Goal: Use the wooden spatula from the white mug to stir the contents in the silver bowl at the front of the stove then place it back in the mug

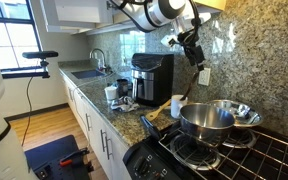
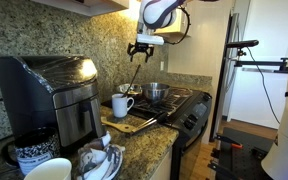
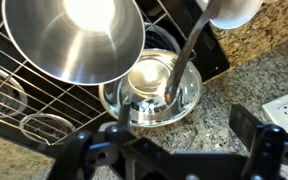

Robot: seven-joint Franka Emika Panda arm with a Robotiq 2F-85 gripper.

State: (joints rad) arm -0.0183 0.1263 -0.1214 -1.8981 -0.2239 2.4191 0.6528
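My hand [image 3: 180, 132] is wide open and holds nothing, high above the white mug [image 2: 121, 106] on the tabletop [image 2: 149, 145]. The wooden spatula [image 3: 184, 60] seems to lean in the mug, handle up for grabbing. The silver bowl [image 1: 206, 120] sits just right.

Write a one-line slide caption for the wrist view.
Open gripper hovers above the wooden spatula, which leans out of the white mug toward the silver bowl by the stove.

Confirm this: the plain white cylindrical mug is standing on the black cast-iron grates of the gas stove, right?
No. The plain white mug stands beside the black gas stove, off its grates, on the counter side. Both exterior views show it.
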